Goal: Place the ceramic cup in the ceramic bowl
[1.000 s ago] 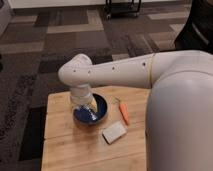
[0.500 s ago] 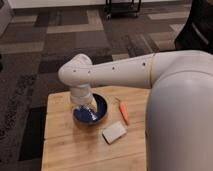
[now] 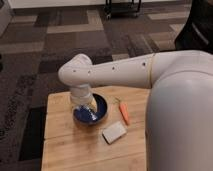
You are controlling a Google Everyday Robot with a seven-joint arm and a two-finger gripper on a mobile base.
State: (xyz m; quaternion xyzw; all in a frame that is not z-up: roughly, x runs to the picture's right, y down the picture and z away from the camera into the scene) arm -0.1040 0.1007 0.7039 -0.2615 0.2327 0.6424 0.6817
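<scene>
The dark blue ceramic bowl (image 3: 93, 115) with pale streaks sits on the wooden table (image 3: 65, 145), near its back middle. My white arm reaches across from the right and bends down over the bowl. My gripper (image 3: 85, 104) hangs right over the bowl's left half, its lower end well above the bowl's rim. The white ceramic cup is hidden; a pale shape at the gripper's lower end could be it, but I cannot tell.
An orange carrot (image 3: 123, 112) lies on the table just right of the bowl. A pale rectangular sponge (image 3: 114, 132) lies in front of the bowl. My white arm and body cover the table's right side. Patterned carpet lies beyond the table.
The arm and gripper stay over the bowl with hardly any visible movement.
</scene>
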